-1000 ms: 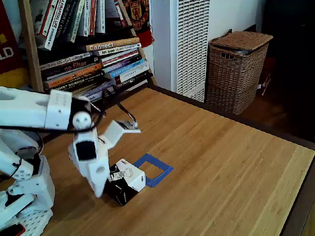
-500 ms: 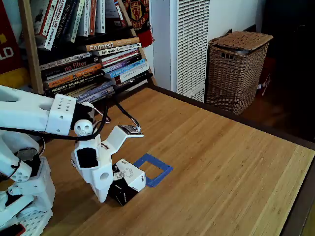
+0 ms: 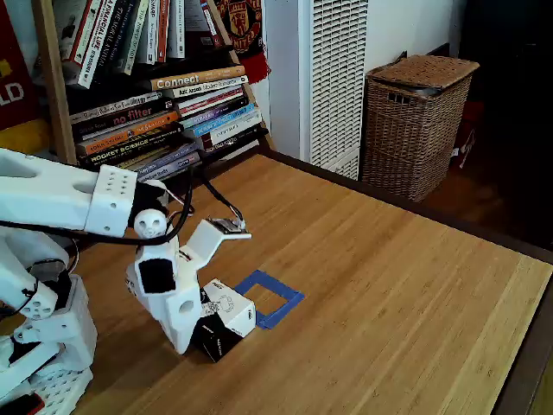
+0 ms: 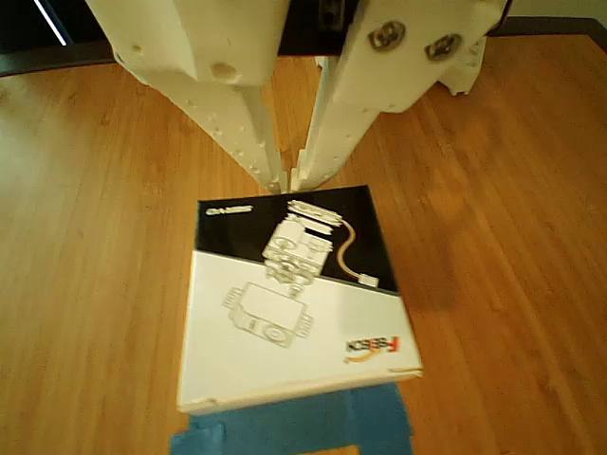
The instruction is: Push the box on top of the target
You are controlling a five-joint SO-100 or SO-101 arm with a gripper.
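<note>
We see the white two-finger gripper point(image 4: 286, 182) clenched, tips meeting at the near edge of the black-and-white cardboard box point(image 4: 294, 303); blue tape square target point(image 3: 272, 298) lies just beyond.

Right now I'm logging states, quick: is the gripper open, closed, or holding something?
Gripper: closed, fingertips nearly together, holding nothing; its tips sit at the near edge of the box, which borders the blue tape target.
</note>
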